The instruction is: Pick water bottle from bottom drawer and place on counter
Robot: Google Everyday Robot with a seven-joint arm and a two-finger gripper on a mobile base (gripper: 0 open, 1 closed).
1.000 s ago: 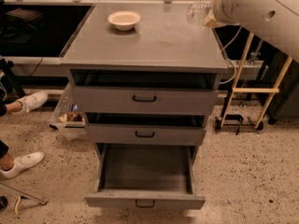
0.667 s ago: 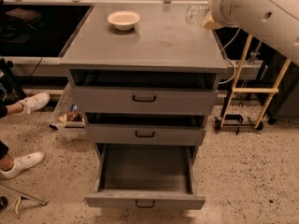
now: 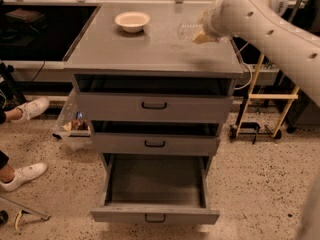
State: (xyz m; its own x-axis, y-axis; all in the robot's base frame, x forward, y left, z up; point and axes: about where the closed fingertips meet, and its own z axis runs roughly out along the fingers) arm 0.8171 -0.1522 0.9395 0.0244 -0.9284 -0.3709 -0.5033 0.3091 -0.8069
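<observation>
Since a second ago, find the gripper [image 3: 199,33] and the water bottle [image 3: 186,30] lower and further left, in over the counter [image 3: 150,54] instead of out by its back right corner. Nearest, see the bottom drawer [image 3: 125,215] pulled well out toward the camera, grey floor showing, small dark handle on its front. Above it, note the middle drawer [image 3: 120,144] and the top drawer [image 3: 115,106], each with a dark gap over its front panel (slightly ajar, by the look). Off to the left on the speckled floor, spot white shoes [image 3: 31,108] and a clear bin [image 3: 70,129] just beside the cabinet; to the right, a yellow-legged frame [image 3: 270,96]. Further back, at the counter's rear left, see a cream bowl [image 3: 132,21], upright, well apart from the bottle. At the rear right, find the bottle lying sideways, right at the gripper's tip, under the thick white arm [image 3: 270,24] reaching in from the upper right. The gripper clamps the bottle; cannot tell whether the bottle rests on the counter or hangs just above.
</observation>
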